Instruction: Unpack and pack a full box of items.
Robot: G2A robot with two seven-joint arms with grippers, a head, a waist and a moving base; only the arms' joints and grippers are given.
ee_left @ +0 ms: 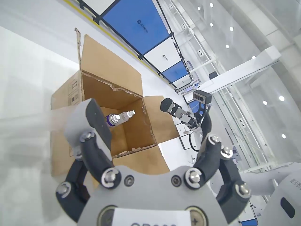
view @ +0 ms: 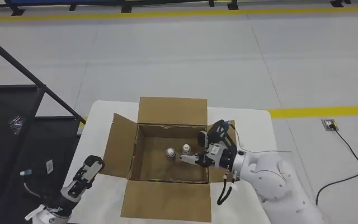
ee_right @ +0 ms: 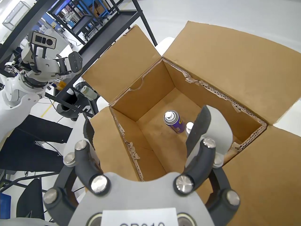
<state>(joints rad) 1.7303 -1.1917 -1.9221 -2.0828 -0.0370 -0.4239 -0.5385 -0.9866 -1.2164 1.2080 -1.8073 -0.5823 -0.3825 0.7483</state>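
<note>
Purple can (ee_right: pixel 173 120) and white bottle (ee_right: pixel 189 126) stand together in the box (ee_right: pixel 150 88), likely light, hard and slippery, best held round the middle; right gripper (ee_right: pixel 145 123) and left gripper (view: pixel 93 166) are wide open, empty.

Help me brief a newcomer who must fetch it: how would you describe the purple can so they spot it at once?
Find the open cardboard box on the white table. On its floor sit two small items side by side. The can is the wider one, purple with a silvery top; its neighbour, the bottle, is slimmer and white.
</note>
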